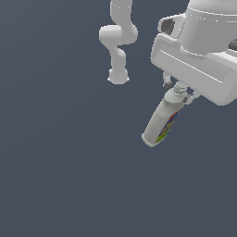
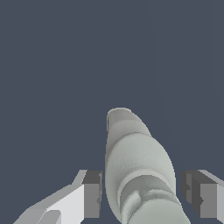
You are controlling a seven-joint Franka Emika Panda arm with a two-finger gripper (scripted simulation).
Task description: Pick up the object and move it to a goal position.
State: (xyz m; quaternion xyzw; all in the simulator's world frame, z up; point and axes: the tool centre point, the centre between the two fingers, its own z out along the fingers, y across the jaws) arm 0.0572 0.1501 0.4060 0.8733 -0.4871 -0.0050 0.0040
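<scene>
The object, a pale grey-white bottle with a multicoloured label down one side, is in the exterior view's right half, its cap end up under the hand. My gripper straddles the bottle's neck and shoulder. In the wrist view the bottle runs away from the camera between the two fingers. One finger's dark pad and the other pad each stand a thin strip of background off the bottle's sides. The gripper is open around it. Its cap is cut off by the frame edge.
A uniform dark grey floor fills both views. White arm links hang down at the back, to the exterior view's left of the hand. Nothing else shows.
</scene>
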